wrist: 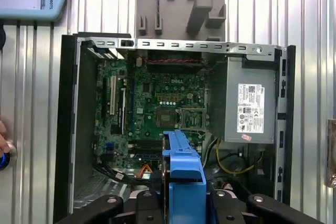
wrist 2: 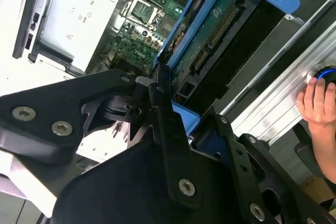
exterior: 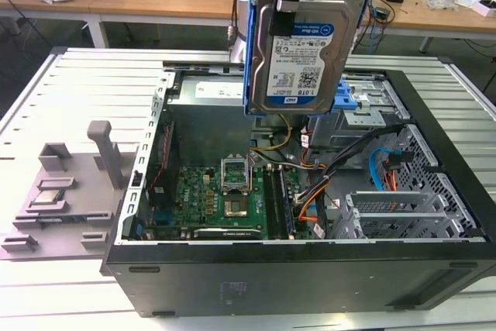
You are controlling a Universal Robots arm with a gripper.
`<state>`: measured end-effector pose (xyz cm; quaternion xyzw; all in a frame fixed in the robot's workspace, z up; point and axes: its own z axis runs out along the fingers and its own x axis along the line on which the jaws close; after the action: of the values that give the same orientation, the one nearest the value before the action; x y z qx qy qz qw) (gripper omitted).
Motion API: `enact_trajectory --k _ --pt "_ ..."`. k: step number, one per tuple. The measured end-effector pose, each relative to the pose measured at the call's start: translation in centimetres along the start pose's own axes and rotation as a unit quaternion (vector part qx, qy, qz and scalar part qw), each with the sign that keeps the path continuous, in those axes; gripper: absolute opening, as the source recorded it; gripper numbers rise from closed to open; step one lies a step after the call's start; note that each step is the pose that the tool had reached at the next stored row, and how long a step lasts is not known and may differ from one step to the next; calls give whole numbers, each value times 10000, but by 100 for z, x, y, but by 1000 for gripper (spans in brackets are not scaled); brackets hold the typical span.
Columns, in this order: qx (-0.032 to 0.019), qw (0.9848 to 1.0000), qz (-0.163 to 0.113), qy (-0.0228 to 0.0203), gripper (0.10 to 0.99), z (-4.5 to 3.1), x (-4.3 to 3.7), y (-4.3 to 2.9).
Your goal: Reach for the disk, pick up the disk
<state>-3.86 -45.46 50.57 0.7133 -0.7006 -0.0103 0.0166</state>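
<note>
Slatted table point(exterior: 46, 91); gripper point(wrist 2: 163, 103) holds disk point(exterior: 306, 52) above case point(exterior: 294, 277).

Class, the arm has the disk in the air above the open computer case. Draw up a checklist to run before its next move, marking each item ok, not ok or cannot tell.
1. Gripper shut on the disk: ok.
2. Disk lifted clear of the computer case: ok.
3. Blue carrier frame on the disk: ok.
4. Disk free of the orange cable: ok.
5. Person's hand away from the workspace: not ok, it rests on the table beside the case.
6. Grip firmness: cannot tell.
</note>
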Motion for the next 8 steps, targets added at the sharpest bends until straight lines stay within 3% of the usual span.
enact_trajectory --k 2,3,8 --pt "0 10000 0 0 369 0 39 1" --pt "0 10000 0 0 369 1 101 2" --pt "0 10000 0 0 369 2 259 5"
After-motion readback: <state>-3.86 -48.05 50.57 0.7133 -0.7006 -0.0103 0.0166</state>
